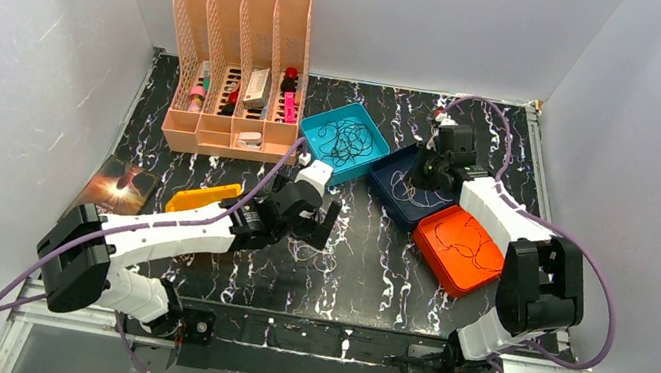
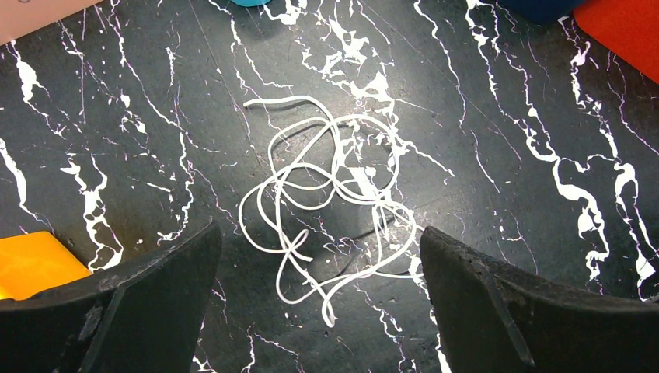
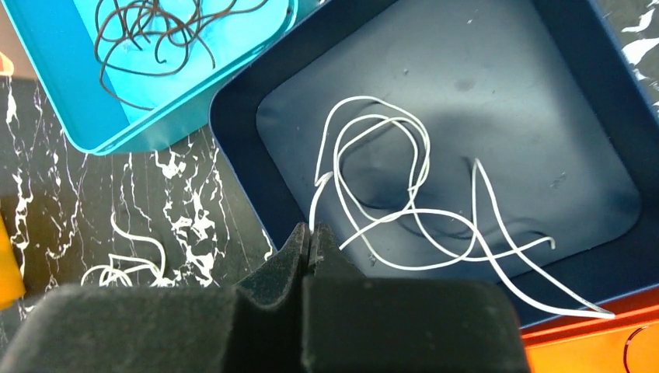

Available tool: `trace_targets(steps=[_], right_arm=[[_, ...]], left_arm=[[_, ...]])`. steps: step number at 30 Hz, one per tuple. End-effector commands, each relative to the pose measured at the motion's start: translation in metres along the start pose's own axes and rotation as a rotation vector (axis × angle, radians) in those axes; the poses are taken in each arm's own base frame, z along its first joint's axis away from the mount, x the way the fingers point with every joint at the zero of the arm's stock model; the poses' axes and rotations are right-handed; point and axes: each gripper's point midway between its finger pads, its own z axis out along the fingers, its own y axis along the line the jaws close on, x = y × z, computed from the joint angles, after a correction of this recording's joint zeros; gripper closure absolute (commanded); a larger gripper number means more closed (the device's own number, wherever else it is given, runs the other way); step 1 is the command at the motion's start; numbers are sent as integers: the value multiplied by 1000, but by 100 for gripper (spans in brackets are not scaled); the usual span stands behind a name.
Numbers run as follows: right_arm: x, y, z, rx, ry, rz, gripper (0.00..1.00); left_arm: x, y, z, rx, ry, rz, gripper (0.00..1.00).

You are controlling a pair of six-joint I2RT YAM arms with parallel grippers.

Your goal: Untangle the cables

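As the right gripper (image 3: 311, 229) pinches a white wire (image 3: 412, 203) over the navy tray (image 3: 505, 116), the left gripper (image 2: 319, 231) gapes above the white tangle (image 2: 330, 194), probably to pluck one strand.

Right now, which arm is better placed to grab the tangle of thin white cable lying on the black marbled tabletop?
Left. The left gripper hangs open straight over that tangle, one finger on each side. The right gripper is shut on a separate white cable in the dark blue plastic tray.
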Motion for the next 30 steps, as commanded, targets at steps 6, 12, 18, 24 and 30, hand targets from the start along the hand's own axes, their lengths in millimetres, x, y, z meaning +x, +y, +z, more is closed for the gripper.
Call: trace_targets(steps=[6,12,18,24,30], right_arm=[[-6,-12,9,55,-23,0,99],[-13,-20,9,107,-41,5,89],[-38,-19,-18,132,-166,17,70],[-58,-15,-45,137,-254,15,53],[-65,-10,-58,125,-280,8,41]], left_arm=[[-11,2,-8,-6,-34,-13,2],[-16,6,-12,-23,-48,-11,2],[-17,6,-11,-29,-49,-6,2],[-18,5,-10,-30,-49,1,2],[-18,6,-9,-32,-47,4,2]])
